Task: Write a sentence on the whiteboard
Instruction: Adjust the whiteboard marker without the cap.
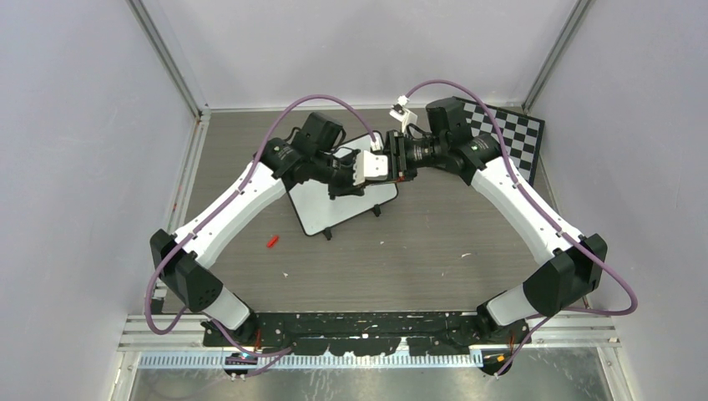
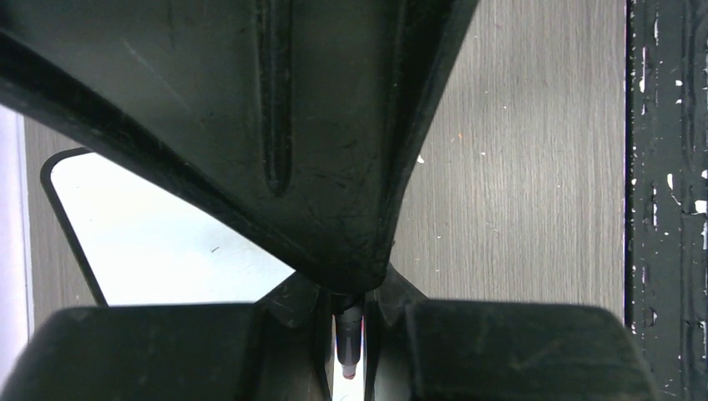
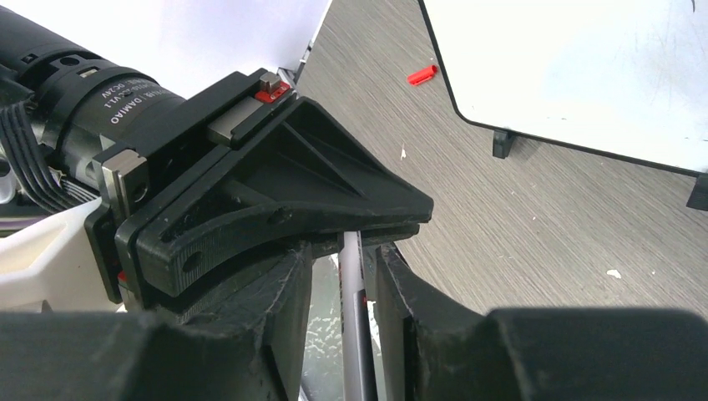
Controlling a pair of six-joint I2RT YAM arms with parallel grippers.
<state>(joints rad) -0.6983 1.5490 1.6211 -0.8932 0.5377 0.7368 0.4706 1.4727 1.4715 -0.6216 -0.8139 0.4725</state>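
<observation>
Handover: left gripper [image 2: 349, 322] pinches the marker [image 3: 354, 317]; right gripper [image 3: 344, 267], jaws seemingly parted loosely around it, should stay and close on the marker.

Top camera overlooks grey wood-grain desk [image 1: 434, 259] from above; close wrist cameras both catch white black-rimmed board [image 1: 321, 209].

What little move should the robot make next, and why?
Probably close the right fingers on the marker. They stand open around it, while the left fingers are shut on it. The whiteboard looks blank where it shows; the right fingers likely need to grip the marker before the left ones let go.
</observation>
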